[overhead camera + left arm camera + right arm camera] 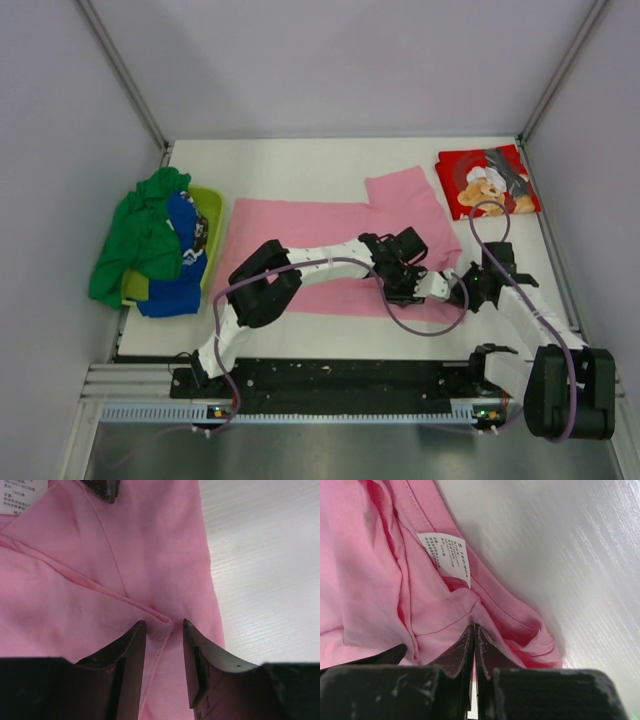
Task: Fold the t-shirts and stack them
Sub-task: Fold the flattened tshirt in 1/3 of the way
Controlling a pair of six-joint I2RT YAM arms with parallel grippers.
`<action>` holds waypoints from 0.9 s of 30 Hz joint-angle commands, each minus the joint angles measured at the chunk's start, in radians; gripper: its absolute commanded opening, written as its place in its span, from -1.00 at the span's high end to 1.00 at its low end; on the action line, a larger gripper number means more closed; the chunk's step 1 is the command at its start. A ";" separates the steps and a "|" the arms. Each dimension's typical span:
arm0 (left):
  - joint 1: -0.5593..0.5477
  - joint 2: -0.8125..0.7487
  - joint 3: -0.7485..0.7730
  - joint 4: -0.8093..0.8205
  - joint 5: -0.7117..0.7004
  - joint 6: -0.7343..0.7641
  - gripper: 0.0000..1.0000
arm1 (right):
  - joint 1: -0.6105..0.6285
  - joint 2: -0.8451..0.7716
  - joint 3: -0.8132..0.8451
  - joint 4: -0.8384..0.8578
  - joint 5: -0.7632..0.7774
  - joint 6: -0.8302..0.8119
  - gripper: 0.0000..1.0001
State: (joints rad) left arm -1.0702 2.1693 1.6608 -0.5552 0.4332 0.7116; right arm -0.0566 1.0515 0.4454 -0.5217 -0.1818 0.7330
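The pink t-shirt [300,225] lies spread across the middle of the white table. My left gripper [408,252] is over its right part, open, its jaws astride a folded hem of the pink cloth [162,625]. My right gripper [463,290] is at the shirt's right near corner, shut on bunched pink cloth [474,627] just below the neck label [447,555]. The red teddy-bear t-shirt [487,180] lies folded at the back right. The green [140,235] and blue t-shirts are heaped in a yellow-green basket at the left edge.
Grey walls close in the table [300,160] at the back and both sides. Purple cables [425,330] loop over the near right of the table. The right gripper's finger [102,487] shows at the top of the left wrist view.
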 commanded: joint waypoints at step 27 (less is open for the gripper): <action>0.087 -0.019 0.114 0.020 -0.211 -0.222 1.00 | -0.040 0.016 -0.010 0.003 0.048 -0.020 1.00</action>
State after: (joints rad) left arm -1.0328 2.1693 1.7481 -0.5587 0.2634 0.5827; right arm -0.0769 1.0611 0.4450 -0.5236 -0.1574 0.7254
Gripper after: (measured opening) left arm 0.007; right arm 0.003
